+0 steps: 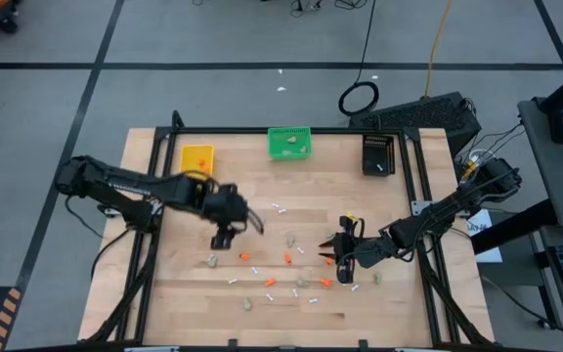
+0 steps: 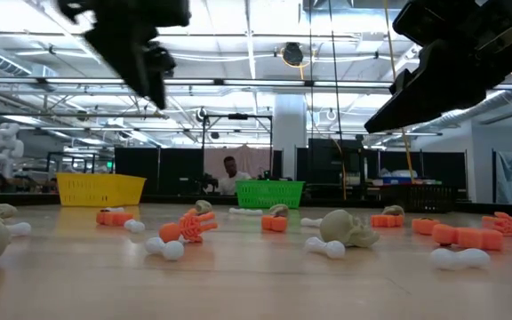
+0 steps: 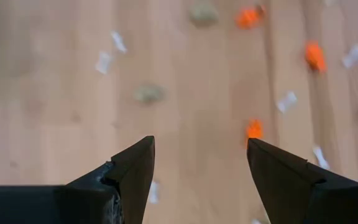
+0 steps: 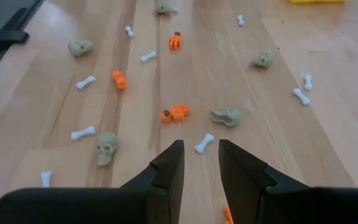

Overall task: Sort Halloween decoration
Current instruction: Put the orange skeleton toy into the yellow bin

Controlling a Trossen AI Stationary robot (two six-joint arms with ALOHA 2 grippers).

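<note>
Looking straight down in the high view, a wooden table point(image 1: 194, 298) carries three bins along its far edge: a yellow bin point(image 1: 197, 157), a green bin point(image 1: 289, 143) and a black bin point(image 1: 378, 154). The Halloween decoration lies scattered over the near half of the table as orange pieces point(image 1: 287, 258), beige-grey skulls point(image 1: 213, 260) and white bones point(image 1: 280, 207). The left gripper point(image 1: 225, 236) hangs over the left-centre of the table, near the skull beside it. The right gripper point(image 1: 343, 260) hangs over the right-centre, amid the orange pieces and bones.

Low view: the pieces rest on the tabletop, among them an orange skeletal hand point(image 2: 191, 226), a skull point(image 2: 348, 228) and a bone point(image 2: 165, 248). Both arms enter from above, clear of the surface. A seated person point(image 2: 231, 176) shows in the room behind the table, between the yellow and green bins.

Left wrist view: the left gripper's fingers point(image 3: 132, 171) stand spread wide with nothing between them, above bare wood; an orange piece point(image 3: 253, 129) lies just ahead of one fingertip and a skull point(image 3: 149, 93) farther on.

Right wrist view: the right gripper's fingers point(image 4: 169, 165) stand with a narrow gap between them, holding nothing. A white bone point(image 4: 204, 143) lies just ahead of the gap, with an orange piece point(image 4: 176, 114) and a skull point(image 4: 226, 116) beyond.
</note>
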